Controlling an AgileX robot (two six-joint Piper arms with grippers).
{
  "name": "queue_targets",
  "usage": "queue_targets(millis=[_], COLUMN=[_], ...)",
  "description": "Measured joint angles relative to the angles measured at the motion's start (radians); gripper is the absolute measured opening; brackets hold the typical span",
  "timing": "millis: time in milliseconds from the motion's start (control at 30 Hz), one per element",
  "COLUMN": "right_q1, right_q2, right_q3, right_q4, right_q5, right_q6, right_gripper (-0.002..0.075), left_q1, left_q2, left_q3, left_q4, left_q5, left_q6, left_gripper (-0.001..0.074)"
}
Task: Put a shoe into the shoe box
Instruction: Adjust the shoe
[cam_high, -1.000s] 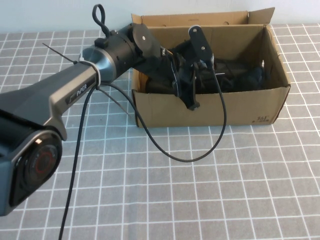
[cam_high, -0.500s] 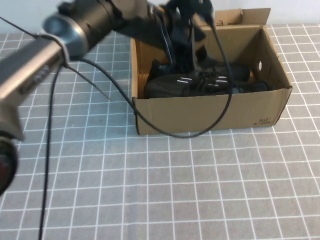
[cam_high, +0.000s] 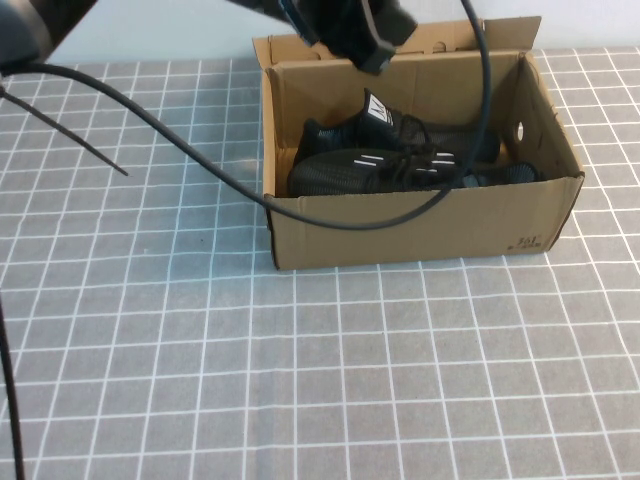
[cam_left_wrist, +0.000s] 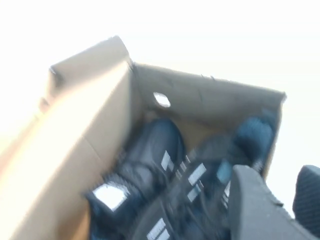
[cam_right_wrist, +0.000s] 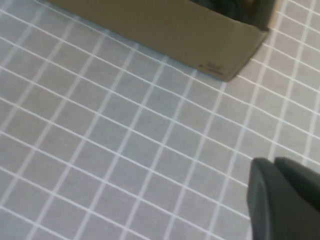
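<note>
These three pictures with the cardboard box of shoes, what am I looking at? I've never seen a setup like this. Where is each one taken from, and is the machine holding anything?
It is a robot with two arms, each ending in a gripper, a two-fingered clamp. The wide picture comes from a raised camera looking down at a table with a grid-patterned cloth. On it stands the shoe box, holding the shoe and a second black sneaker beside it. The left gripper hangs above the box's far wall, and a black cable droops from that arm.

The other two pictures come from cameras on the wrists. The left one looks down into the box; its fingers stand apart and hold nothing. The right gripper is over bare cloth beside the box, fingers together, empty.
</note>
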Motion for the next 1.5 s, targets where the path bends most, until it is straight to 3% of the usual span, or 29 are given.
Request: queue_targets(millis=[300,367,533,633,800,1167,1500], right_q1=[0.0,0.0,0.0,0.0,0.0,0.0,0.0], right_q2=[0.027,0.04,0.059,0.068,0.072,0.075,0.108], right_q3=[0.0,0.0,0.0,0.0,0.0,0.0,0.0], right_q4=[0.086,0.098,0.103,0.103,0.103,0.103,0.103], right_q5=[-0.031,-0.031,-0.055,-0.067,-0.071,-0.11,-0.113], right_q6=[0.049,0.052,0.054,0.054,0.054,0.054,0.054], right_gripper=[-0.0016,-0.0016,-0.0016,-0.0016,-0.0016,-0.0016,-0.0016], left_q1=[0.0,0.0,0.0,0.0,0.0,0.0,0.01], left_q2=[0.025,0.042,0.131,0.196,0.273,0.34,0.369], left_q3=[0.0,0.0,0.0,0.0,0.0,0.0,0.0], left_q4=[0.148,0.166,0.179,0.183,0.219,0.364,0.412], left_q5=[0.021,0.01,-0.047,-0.085,-0.108,-0.129,-0.102], left_q6=[-0.176,-0.178,-0.238,-0.271,-0.299,-0.583,-0.629], left_gripper=[0.0161,0.019,0.0356,0.0388,0.0399,0.04,0.04])
